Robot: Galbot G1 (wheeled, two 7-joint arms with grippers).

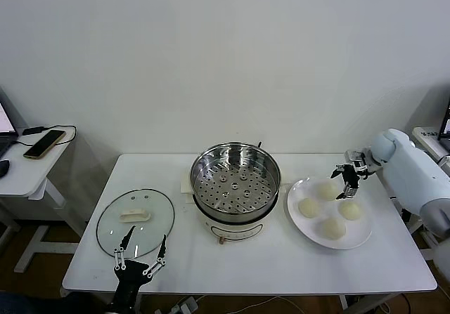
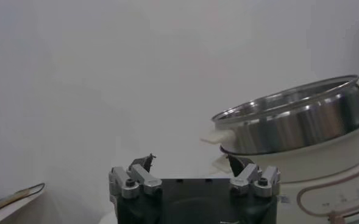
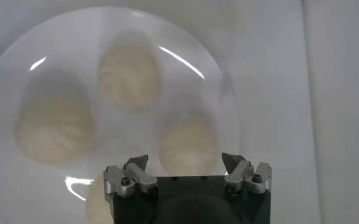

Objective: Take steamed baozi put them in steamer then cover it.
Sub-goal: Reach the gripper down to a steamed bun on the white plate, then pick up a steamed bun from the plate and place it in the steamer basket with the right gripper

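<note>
The steamer (image 1: pixel 235 180), a shiny steel pot with a perforated tray on a white base, stands open and empty mid-table. It also shows in the left wrist view (image 2: pixel 295 122). Four baozi lie on a white plate (image 1: pixel 298 190) to its right, at the far side (image 1: pixel 327 190), left (image 1: pixel 308 207), right (image 1: pixel 350 210) and front (image 1: pixel 332 227). My right gripper (image 1: pixel 346 187) hovers open over the plate's far right part. In the right wrist view its jaws (image 3: pixel 185 163) stand wide, just above one baozi (image 3: pixel 188 143). My left gripper (image 1: pixel 140 254) is open and empty at the front left edge.
A glass lid (image 1: pixel 112 230) with an off-white handle lies flat on the table left of the steamer, just beyond my left gripper. A side desk (image 1: pixel 28 166) with a phone stands further left. A wall runs behind the table.
</note>
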